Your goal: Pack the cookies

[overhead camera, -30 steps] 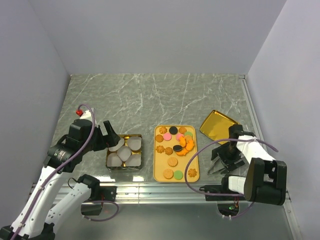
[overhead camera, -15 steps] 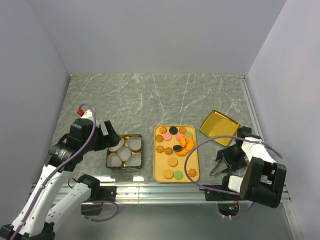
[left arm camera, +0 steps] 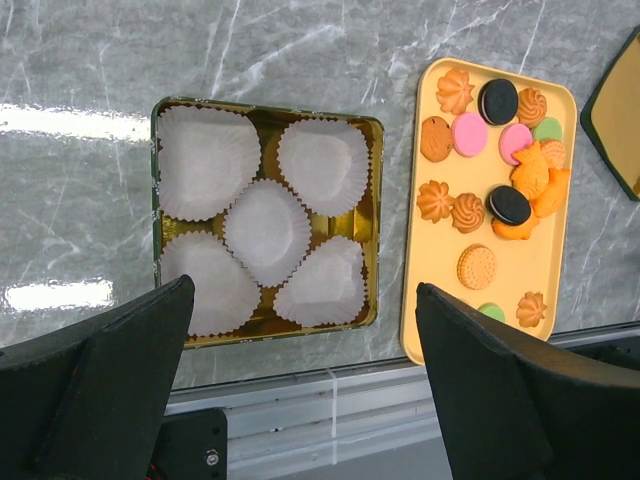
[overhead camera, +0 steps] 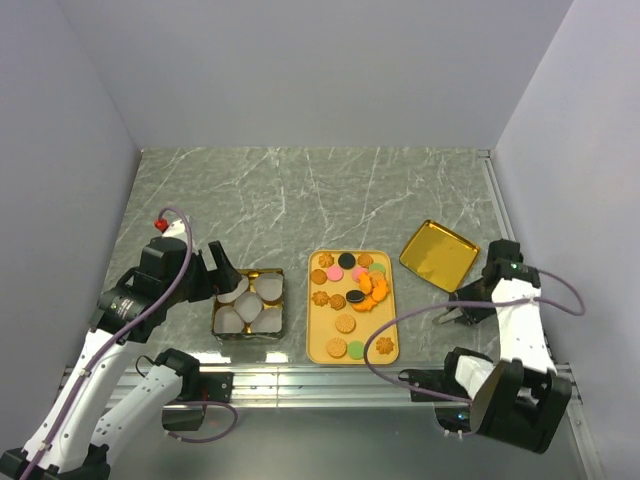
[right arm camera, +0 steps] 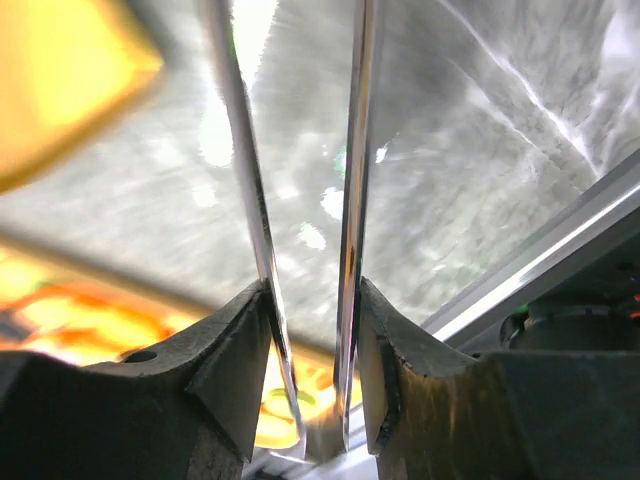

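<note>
The cookies (overhead camera: 352,290) lie loose on an orange tray (overhead camera: 318,345) at the table's middle: tan rounds, orange-brown flowers, pink, green and dark discs. They also show in the left wrist view (left arm camera: 497,190). My left gripper (overhead camera: 225,275) is open and empty, hovering over a gold tin (overhead camera: 249,303) of white paper cups (left arm camera: 265,228). In the left wrist view the gripper (left arm camera: 305,288) straddles the tin's near edge. My right gripper (overhead camera: 468,303) is right of the tray, shut on metal tongs (right arm camera: 350,150). Their two blades point towards the table in the blurred right wrist view, where the gripper (right arm camera: 312,300) clamps their base.
A gold lid (overhead camera: 438,254) lies flat right of the tray, just behind my right gripper. The aluminium rail (overhead camera: 330,380) runs along the near edge. Walls close the table at the left, back and right.
My right arm has swung outward to the right and turned its wrist, carrying the tongs up off the table near the front edge. The left arm has barely moved.
</note>
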